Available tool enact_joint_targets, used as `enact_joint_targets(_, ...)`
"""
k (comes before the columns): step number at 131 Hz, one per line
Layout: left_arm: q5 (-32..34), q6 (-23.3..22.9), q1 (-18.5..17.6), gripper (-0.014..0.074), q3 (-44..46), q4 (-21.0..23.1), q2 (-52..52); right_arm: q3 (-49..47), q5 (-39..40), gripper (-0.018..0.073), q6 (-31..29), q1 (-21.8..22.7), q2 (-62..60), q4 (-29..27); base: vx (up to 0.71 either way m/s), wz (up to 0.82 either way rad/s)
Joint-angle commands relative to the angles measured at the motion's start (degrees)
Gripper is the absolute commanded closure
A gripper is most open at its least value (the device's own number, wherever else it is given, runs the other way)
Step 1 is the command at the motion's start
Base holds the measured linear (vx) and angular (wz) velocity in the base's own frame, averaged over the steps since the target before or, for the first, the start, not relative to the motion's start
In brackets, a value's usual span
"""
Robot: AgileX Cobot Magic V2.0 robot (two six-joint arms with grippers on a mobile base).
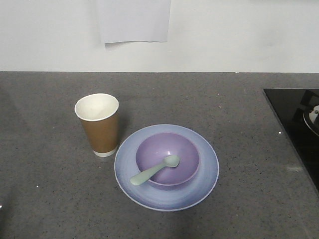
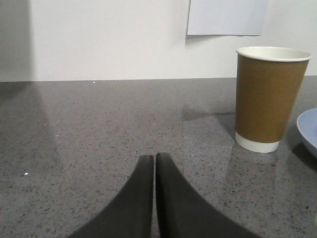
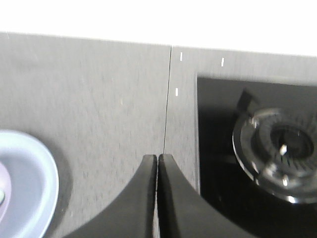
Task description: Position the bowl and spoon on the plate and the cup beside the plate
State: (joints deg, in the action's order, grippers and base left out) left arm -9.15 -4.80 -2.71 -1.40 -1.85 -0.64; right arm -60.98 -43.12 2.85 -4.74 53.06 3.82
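Our left claw [image 2: 154, 161] and right claw [image 3: 157, 161] sit closed and empty over the desk [image 1: 45, 199]. The spoon [image 1: 154, 170] rests in the bowl [image 1: 168, 160] on the plate [image 1: 166, 168], cup [image 1: 98, 124] beside its left rim. We judge the setting done; best to back away low and clear.

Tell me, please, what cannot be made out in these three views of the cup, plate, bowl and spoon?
- Left wrist view: the plate is cut off by the right edge; bowl and spoon lie outside it.
- Right wrist view: blurred, and the left edge crops the plate; the burner is smeared.
- Front view: the bowl hides the plate's centre, and the cooktop runs off the right edge.
- Neither arm appears in the front view.
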Motion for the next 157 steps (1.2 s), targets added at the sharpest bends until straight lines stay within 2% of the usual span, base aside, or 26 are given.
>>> enact_joint_targets(1, 4.60, -0.03, -0.39, 0.0604, -0.61, 0.59, -0.92, 6.83, 12.57, 0.0566, -0.57, 0.13, -4.97, 0.27, 0.00, 0.00)
enact_joint_targets(45, 4.60, -0.03, -0.39, 0.0604, -0.61, 0.59, -0.92, 39.56, 41.83, 0.0566, -0.52, 0.13, -21.74, -2.87, 0.00, 0.00)
enact_joint_targets(59, 4.60, -0.03, -0.39, 0.0604, -0.61, 0.59, -0.92, 47.04, 47.00, 0.0566, 0.71, 0.13, -26.05, -3.82, 0.00, 0.00)
enact_joint_targets(72, 4.60, -0.03, -0.39, 0.0604, -0.61, 0.59, -0.92, 52.09, 48.16, 0.0566, 2.72, 0.13, -30.15, -3.82, 0.00, 0.00)
enact_joint_targets(105, 4.60, -0.03, -0.39, 0.0604, -0.61, 0.59, -0.92, 59.70, 48.16, 0.0566, 2.98, 0.13, -40.13, -3.82, 0.00, 0.00)
enact_joint_targets(132, 4.60, -0.03, -0.39, 0.0604, -0.61, 0.59, -0.92, 63.01, 47.99, 0.0566, 3.87, 0.13, -45.52, -3.82, 0.00, 0.00)
enact_joint_targets(157, 4.60, -0.03, -0.39, 0.0604, -0.61, 0.59, -0.92, 63.02, 44.42, 0.0566, 3.77, 0.22, -49.58, -2.55, 0.00, 0.00)
